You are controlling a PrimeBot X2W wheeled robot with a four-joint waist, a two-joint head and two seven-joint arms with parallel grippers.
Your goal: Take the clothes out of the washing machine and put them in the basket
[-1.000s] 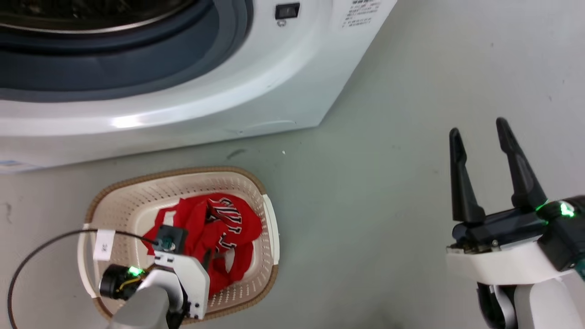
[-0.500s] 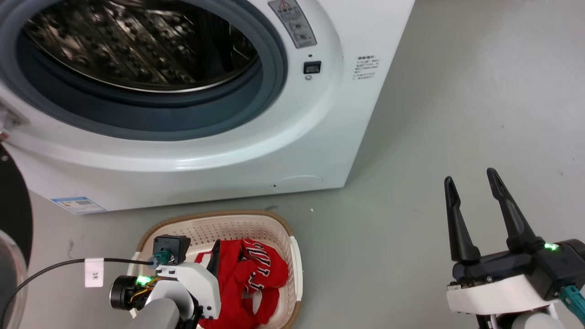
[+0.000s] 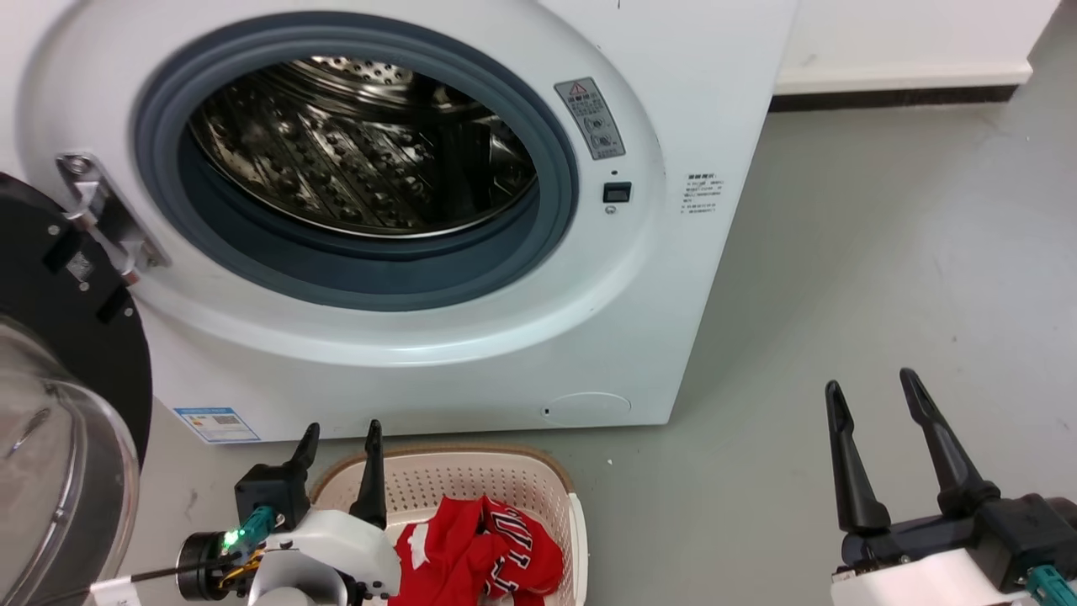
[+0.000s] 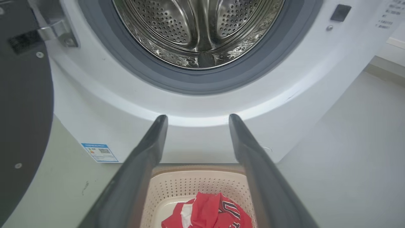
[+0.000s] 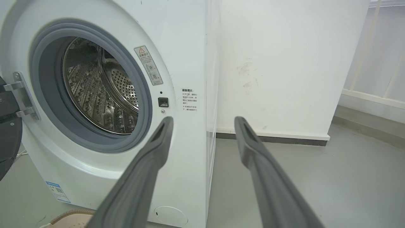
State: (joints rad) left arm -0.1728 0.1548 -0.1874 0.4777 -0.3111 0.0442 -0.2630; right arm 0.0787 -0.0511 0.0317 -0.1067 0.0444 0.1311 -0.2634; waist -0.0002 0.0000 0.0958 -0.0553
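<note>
Left pincer (image 3: 342,426) wide apart, empty, near basket (image 3: 471,490).

From the head, high up, looking forward and down on the washing machine (image 3: 421,353) front, basket (image 3: 488,484) at the bottom edge; from the left wrist, low, close over the basket, facing the drum (image 3: 362,151); from the right wrist, further right, facing the machine's corner and wall (image 5: 278,63); drum shared by all three.

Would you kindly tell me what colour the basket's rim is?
Brown, woven-looking; the basket's rim shows best in the head view.
</note>
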